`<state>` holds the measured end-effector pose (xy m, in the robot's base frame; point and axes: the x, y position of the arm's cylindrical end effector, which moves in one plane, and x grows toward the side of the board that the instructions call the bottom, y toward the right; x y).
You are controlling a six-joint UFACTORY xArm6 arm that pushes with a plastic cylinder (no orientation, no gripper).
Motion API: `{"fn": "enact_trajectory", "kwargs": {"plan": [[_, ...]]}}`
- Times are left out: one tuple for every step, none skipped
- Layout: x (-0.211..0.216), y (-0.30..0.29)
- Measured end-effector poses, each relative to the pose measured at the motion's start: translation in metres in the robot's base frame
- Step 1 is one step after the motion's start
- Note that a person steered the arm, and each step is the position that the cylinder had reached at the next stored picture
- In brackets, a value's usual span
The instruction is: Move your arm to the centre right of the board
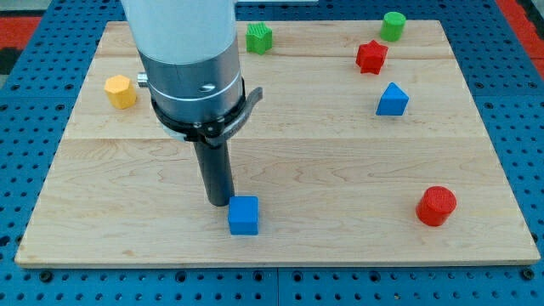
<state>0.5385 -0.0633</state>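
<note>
Resting low and left of the middle, my tip, a bare rod with no jaws, touched the blue cube, while the board's centre right lay well off toward the view's right, between the blue wedge-like block and the red cylinder.

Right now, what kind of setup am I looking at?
Likely a lab bench for tabletop pushing trials. A wooden board lies on a blue perforated plate; small coloured blocks are scattered on it, such as a blue cube and a red star. My tip sits just left of the cube.
</note>
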Motion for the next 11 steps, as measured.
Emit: {"fn": "enact_trajectory", "kwargs": {"plan": [[-0.012,0.003],[-0.041,0.046],[-0.055,0.084],[-0.062,0.108],[-0.062,0.105],[-0.073,0.110],[-0.081,0.145],[-0.094,0.227],[-0.112,0.301],[-0.163,0.329],[-0.233,0.322]]}}
